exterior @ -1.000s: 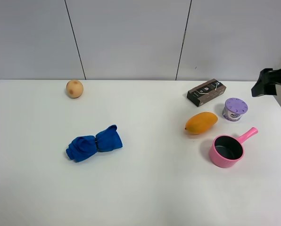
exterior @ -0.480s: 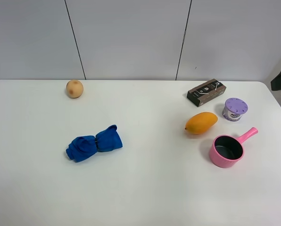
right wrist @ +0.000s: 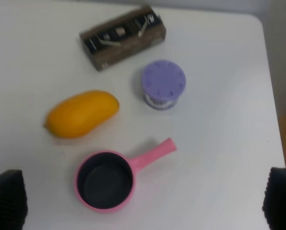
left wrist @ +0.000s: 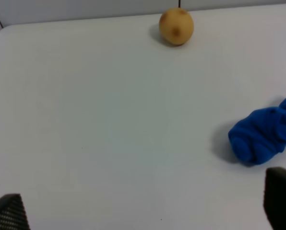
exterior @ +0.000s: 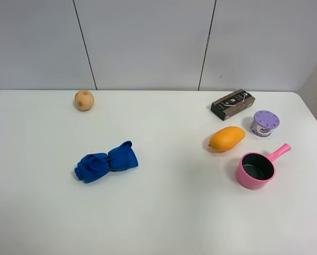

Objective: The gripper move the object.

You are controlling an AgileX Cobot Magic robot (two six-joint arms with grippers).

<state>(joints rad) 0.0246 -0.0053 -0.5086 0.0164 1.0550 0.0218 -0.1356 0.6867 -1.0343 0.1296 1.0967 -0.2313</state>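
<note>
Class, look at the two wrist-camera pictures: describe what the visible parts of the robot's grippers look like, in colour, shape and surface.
Only fingertips show. The left gripper has black fingers with a fine woven, carbon-like texture. The right gripper has black, rounded fingers with ridged surfaces. No cables, markings or arm links appear, and the overhead view shows no arm.

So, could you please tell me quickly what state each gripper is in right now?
Left gripper: open, jaws wide apart, holding nothing.
Right gripper: open, jaws wide apart, holding nothing.
</note>
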